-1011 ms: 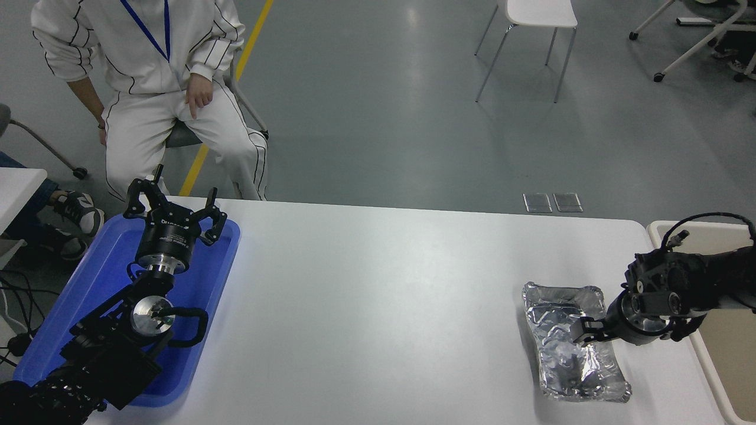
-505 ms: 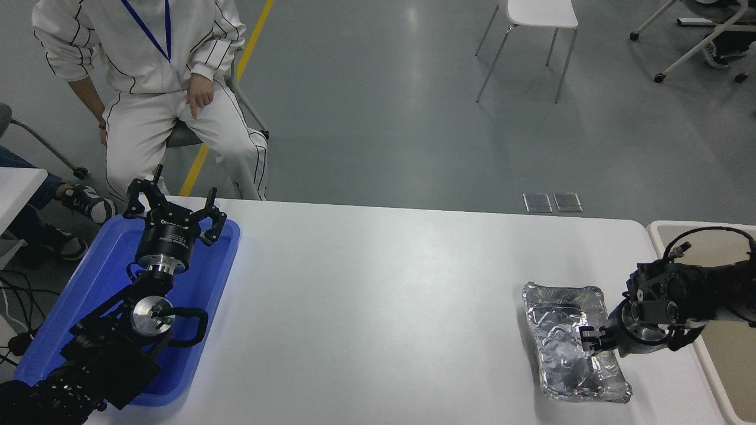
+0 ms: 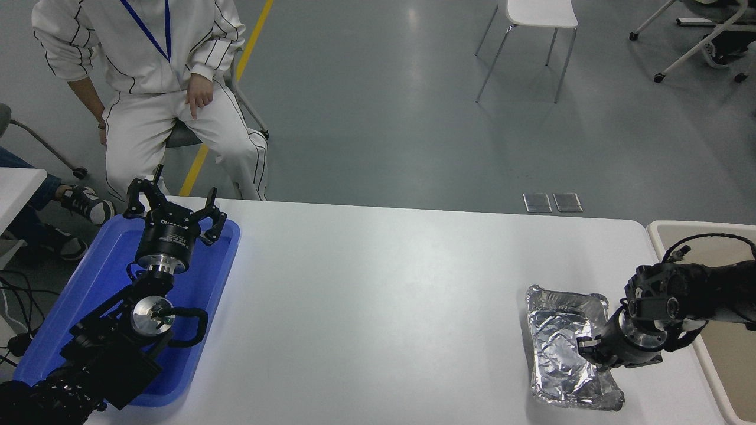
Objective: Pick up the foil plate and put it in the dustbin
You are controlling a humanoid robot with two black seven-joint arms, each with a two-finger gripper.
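Observation:
The foil plate (image 3: 561,354) is shiny, crinkled silver and lies on the white table (image 3: 384,295) near its right front corner. My right gripper (image 3: 590,351) comes in from the right edge and is shut on the plate's right rim, about halfway along it. The right side of the plate looks slightly raised and bent. The dustbin (image 3: 697,226) is a beige bin with a pale rim, just beyond the table's right edge, partly behind my right arm. My left gripper (image 3: 172,203) is open and parked over the blue tray at the lower left.
A flat blue tray (image 3: 201,283) lies at the table's left edge under my left arm. A person in white clothes (image 3: 147,71) sits beyond the table's far left corner. A white chair (image 3: 531,35) stands on the floor further back.
My right gripper has moved toward the camera along the plate's right rim and closed on it. The plate has shifted a little and its right side has bent up. The left arm has not moved.

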